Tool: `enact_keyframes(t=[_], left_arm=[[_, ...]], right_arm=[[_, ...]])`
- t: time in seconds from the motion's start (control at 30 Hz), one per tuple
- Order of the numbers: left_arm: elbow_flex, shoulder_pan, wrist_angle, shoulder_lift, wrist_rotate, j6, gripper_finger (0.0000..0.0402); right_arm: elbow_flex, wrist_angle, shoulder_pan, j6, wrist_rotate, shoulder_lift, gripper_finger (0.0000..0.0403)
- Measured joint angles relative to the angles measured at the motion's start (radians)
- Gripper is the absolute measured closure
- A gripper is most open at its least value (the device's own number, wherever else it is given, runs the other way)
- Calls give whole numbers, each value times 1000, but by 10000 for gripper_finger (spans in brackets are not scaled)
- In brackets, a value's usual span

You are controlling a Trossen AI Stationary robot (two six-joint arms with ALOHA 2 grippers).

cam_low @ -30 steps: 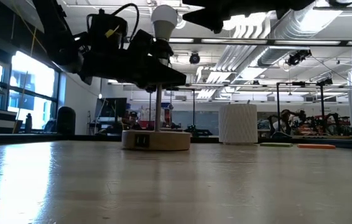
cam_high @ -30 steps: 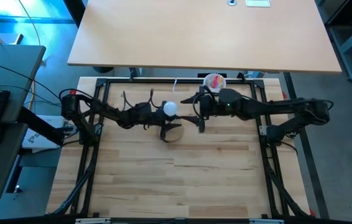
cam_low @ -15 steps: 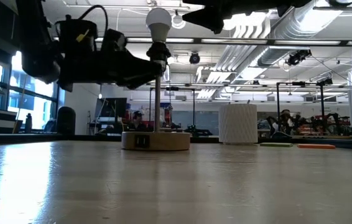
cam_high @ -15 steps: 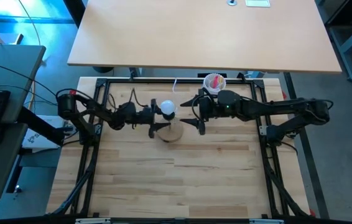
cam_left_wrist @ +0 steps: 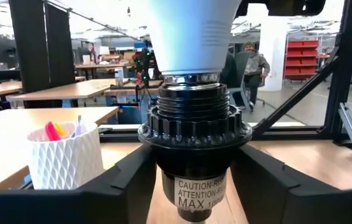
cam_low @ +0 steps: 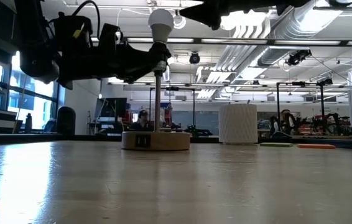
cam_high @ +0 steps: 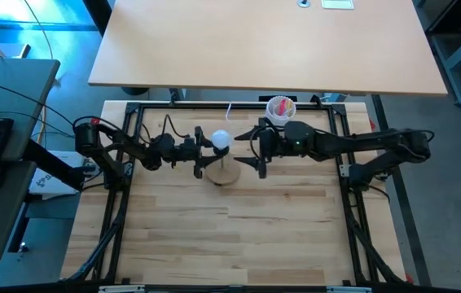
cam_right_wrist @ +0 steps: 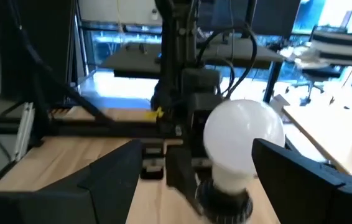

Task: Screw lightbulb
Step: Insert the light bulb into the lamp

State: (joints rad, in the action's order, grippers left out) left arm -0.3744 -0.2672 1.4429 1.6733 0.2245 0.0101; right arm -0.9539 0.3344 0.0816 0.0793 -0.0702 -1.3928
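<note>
Left gripper (cam_high: 201, 158) clamped on the black socket (cam_left_wrist: 194, 134) under the lightbulb (cam_high: 220, 140). Right gripper (cam_high: 261, 149) spread wide beside bulb, not touching.

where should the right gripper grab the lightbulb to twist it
Probably around the white globe of the lightbulb, coming level from the right arm's side. It stands upright in the black socket, which the left gripper clamps from the other side, so only the rounded top is free. The right gripper hangs open beside it.
</note>
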Motion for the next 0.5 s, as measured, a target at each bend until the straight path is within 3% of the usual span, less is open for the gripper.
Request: enact_keyframes(t=[0.13,0.37,0.5], left_arm=[[0,-1,-1,0,1,0,239],[-1,-1,-21,-1,2,2,239],[-1,-1,-23,-1,2,2,239]], right_arm=[[0,87,22,25,15,-64,100],[0,126,56,26,31,-99,100],[0,149,89,2,-47,-100,100]])
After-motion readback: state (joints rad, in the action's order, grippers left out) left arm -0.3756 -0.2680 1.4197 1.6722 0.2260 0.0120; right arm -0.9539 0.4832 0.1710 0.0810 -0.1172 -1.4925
